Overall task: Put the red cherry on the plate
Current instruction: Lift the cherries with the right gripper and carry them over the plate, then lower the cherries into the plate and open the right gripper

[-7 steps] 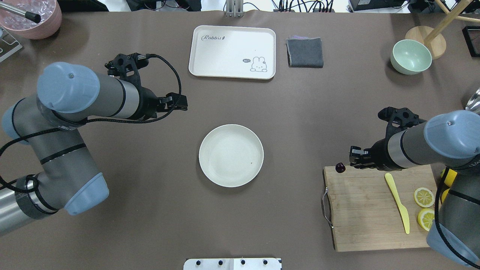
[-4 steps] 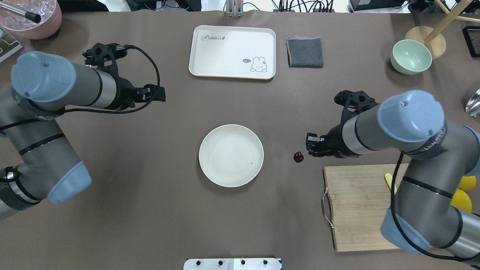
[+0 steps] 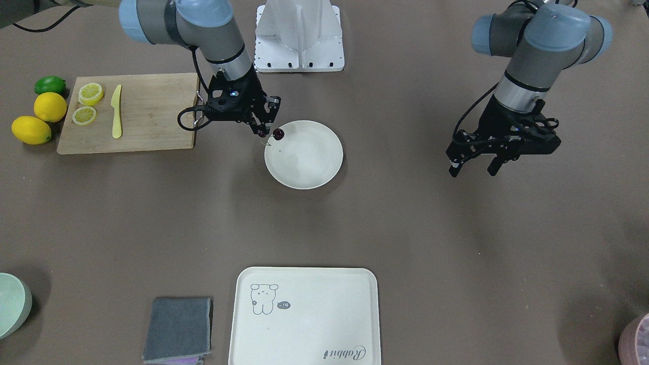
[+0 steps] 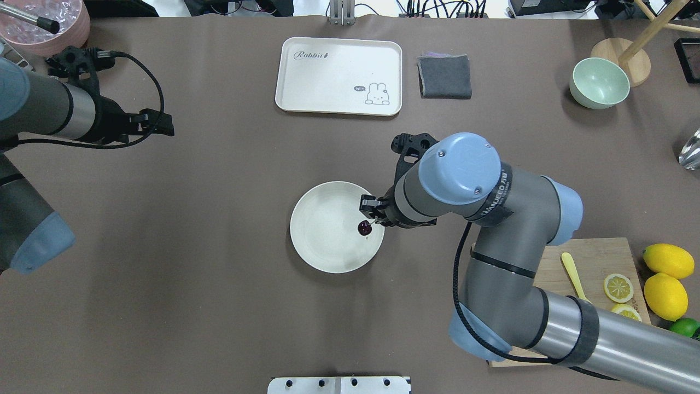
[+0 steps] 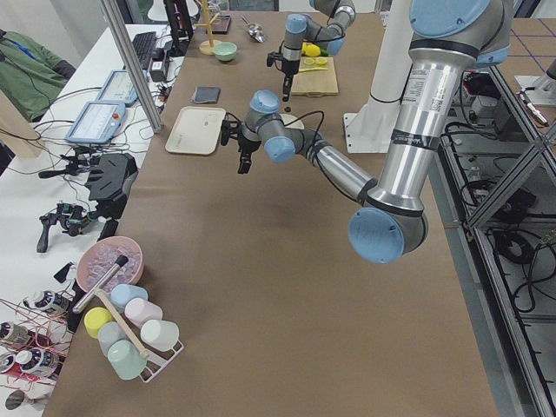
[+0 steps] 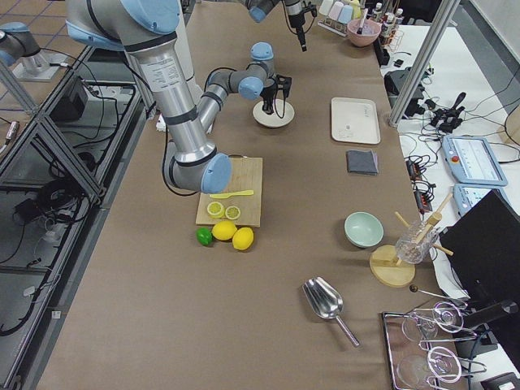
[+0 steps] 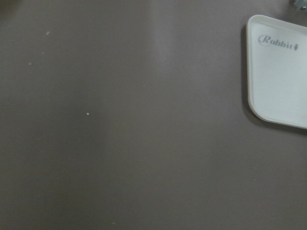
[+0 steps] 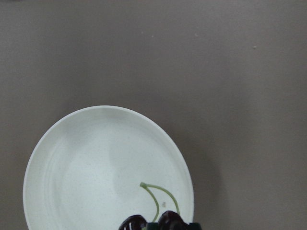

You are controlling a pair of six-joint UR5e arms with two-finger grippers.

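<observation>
the right gripper (image 4: 373,218) has its jaws clamped on the red cherry (image 4: 365,227), one pair of two dark glossy fruits whose thin green stems curl out over the plate (image 4: 322,241) in the right wrist view. the pair sits just inside the plate's rim on the side toward the cutting board (image 4: 596,254); whether it touches the plate surface cannot be told. the left gripper (image 3: 471,171) has its jaws wide apart and holds nothing, over bare tabletop toward the left end, well apart from the plate. there is one plate, at the middle of the tabletop. one cutting board lies by the robot-side edge toward the right end, bearing one yellow knife (image 4: 571,272) and two lemon slices (image 4: 618,288). just beside it, at the right end, are two whole lemons (image 4: 668,261) and one lime (image 4: 686,327). along the far edge lie one rabbit tray (image 4: 328,82), one folded grey cloth (image 4: 444,76) and, toward the far right corner, one green bowl (image 4: 599,82).
</observation>
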